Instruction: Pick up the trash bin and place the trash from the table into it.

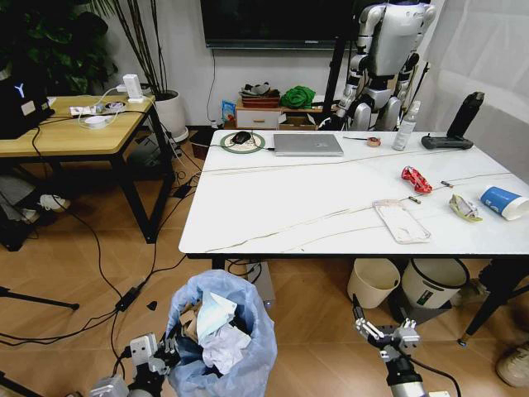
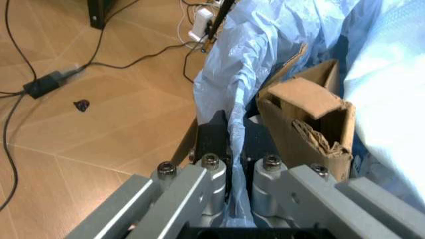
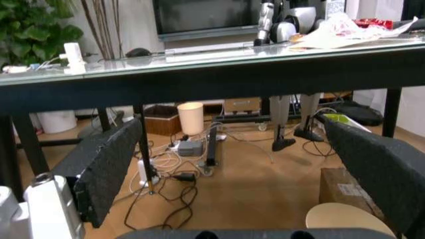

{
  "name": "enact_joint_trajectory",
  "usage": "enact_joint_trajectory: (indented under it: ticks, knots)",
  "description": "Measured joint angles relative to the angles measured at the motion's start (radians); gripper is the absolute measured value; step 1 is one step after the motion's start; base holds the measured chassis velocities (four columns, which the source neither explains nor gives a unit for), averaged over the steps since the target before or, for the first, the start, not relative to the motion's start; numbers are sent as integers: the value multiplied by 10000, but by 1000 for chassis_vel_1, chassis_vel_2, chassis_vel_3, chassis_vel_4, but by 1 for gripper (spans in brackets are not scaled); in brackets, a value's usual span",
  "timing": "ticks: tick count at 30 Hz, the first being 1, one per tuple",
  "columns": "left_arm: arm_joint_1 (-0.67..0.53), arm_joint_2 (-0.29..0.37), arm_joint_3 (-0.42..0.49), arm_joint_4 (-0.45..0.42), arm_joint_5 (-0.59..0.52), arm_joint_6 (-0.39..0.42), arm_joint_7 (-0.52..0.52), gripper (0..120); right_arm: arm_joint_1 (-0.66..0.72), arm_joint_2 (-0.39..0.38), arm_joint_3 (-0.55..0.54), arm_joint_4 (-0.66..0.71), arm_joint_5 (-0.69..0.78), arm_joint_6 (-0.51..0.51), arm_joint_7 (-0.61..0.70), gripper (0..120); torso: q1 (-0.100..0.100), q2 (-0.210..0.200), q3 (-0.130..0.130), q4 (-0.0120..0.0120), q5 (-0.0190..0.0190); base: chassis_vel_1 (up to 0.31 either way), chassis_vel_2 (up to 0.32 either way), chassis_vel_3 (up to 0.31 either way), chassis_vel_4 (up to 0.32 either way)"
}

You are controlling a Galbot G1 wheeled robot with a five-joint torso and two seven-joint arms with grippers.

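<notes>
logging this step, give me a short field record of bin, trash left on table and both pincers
trash bin: held up off floor before the table, holds paper and cardboard
left pincer: shut on the bin's blue bag rim
right pincer: open, low before the table, holds nothing
on table: red wrapper, white pouch, yellowish wrapper, paper cup

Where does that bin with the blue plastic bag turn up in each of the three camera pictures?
Head view: the trash bin is held up off the floor at bottom centre-left, beside the left pincer.
Left wrist view: its blue bag runs between the pincer's fingers, with cardboard inside.
Right wrist view: not in it.
Shared landmark: the wooden floor, also and.
</notes>
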Motion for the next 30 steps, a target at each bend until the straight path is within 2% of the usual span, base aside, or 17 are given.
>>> enact_joint_trajectory:
  ticks: [9,30]
  knots:
    - [134,-152,62,-136,101,-8,-5,0,-30,-52,-24,-100,128,171,-102,100,0,0,0,0,2,-46,-39,46,27]
    - [380,-750,261,-241,679,-119,12,0,77,-270,-139,-71,1153,-149,-229,100,0,0,1,-1,3,-14,-12,14,13]
